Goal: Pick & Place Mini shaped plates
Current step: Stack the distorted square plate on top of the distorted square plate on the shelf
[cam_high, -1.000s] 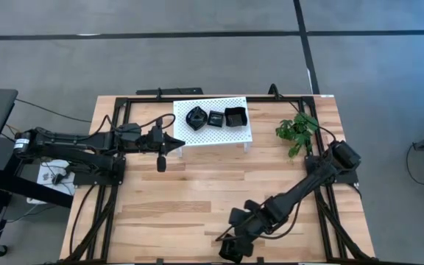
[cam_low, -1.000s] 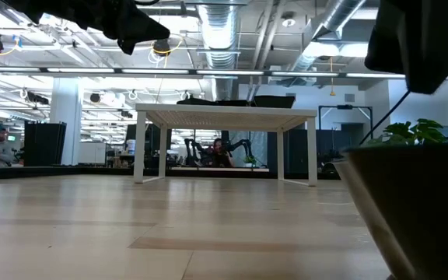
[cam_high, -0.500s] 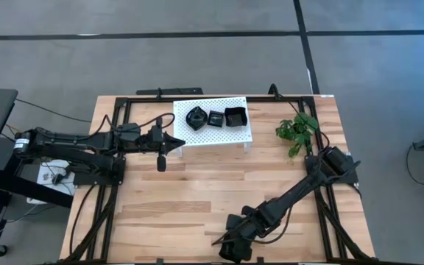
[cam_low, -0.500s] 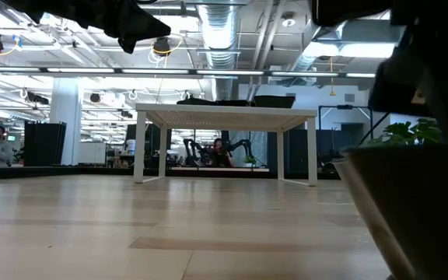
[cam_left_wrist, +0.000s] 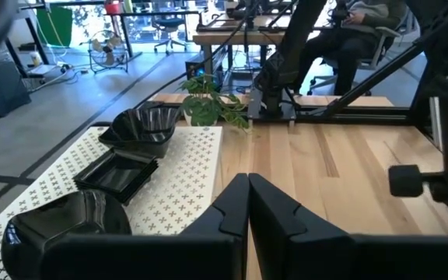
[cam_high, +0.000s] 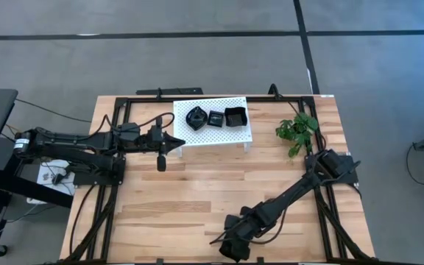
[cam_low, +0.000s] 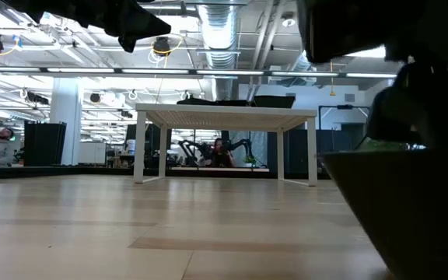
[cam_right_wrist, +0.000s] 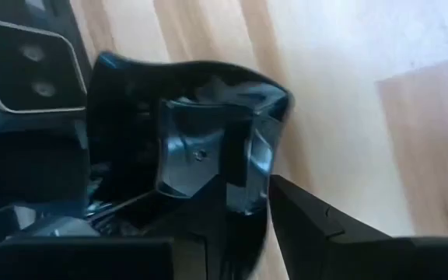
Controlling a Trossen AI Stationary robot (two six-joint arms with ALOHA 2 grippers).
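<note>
Three glossy black mini shaped plates [cam_high: 215, 117] sit in a row on the white perforated rack [cam_high: 230, 133] at upper centre, clearly their drop-off. The right gripper [cam_high: 230, 247], bottom centre, has its fingers part open around the rim of a wavy-rimmed black plate [cam_right_wrist: 201, 148], upright on the table; its long axis is unclear. The left gripper [cam_high: 177, 141] waits beside the rack, fingers shut and empty

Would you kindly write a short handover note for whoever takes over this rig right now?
Left hand: shut, empty, beside the white rack's left end.
Right hand: at the table's near edge, part open around a black plate's rim.
Done: three plates sit in a row on the rack.
Left: close on that plate, carry it to the rack and set it down; no other loose plates are in view.
</note>
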